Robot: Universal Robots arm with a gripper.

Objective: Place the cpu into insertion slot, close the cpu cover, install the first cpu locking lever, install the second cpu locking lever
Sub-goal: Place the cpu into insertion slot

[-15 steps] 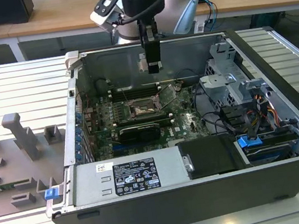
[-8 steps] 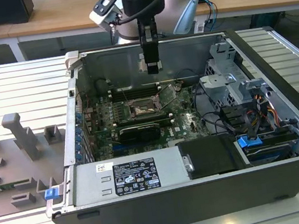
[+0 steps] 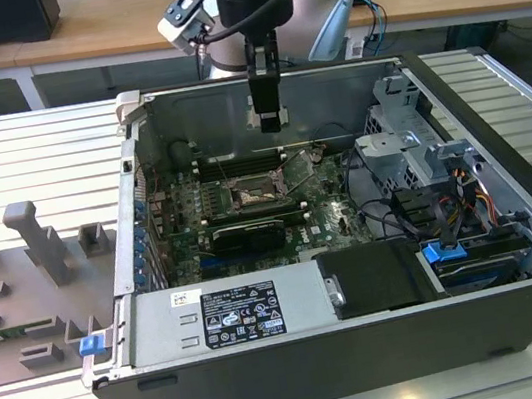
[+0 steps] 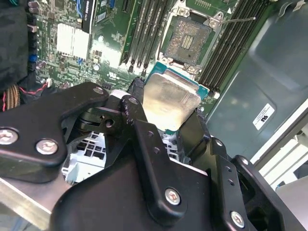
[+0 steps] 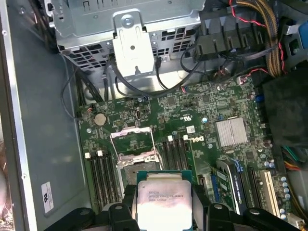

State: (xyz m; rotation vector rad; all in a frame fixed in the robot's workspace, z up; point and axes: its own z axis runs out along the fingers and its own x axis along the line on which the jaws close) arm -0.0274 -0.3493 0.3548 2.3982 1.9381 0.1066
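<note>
My gripper (image 3: 269,116) hangs inside the open computer case, above the green circuit board, shut on the cpu. The cpu (image 5: 161,196) is a small square chip with a pale silver top, pinched by its edges between the black fingers (image 4: 136,109). In both wrist views the insertion slot (image 4: 188,40) lies bare just beyond the chip, dark with a silvery rim. The cpu cover (image 5: 131,140) stands swung open beside the slot (image 5: 136,165). A thin wire lever (image 4: 235,20) sticks out at the slot's corner. In the exterior view the slot (image 3: 249,198) is lower than the gripper and slightly toward the exterior view's left.
Long black memory slots (image 4: 144,33) flank the socket. A metal drive cage (image 3: 408,152) with cables stands at the exterior view's right, and a power supply (image 3: 228,313) sits at the case front. A silver heat sink (image 5: 231,132) sits on the board. Grey fixtures (image 3: 38,246) lie outside the case.
</note>
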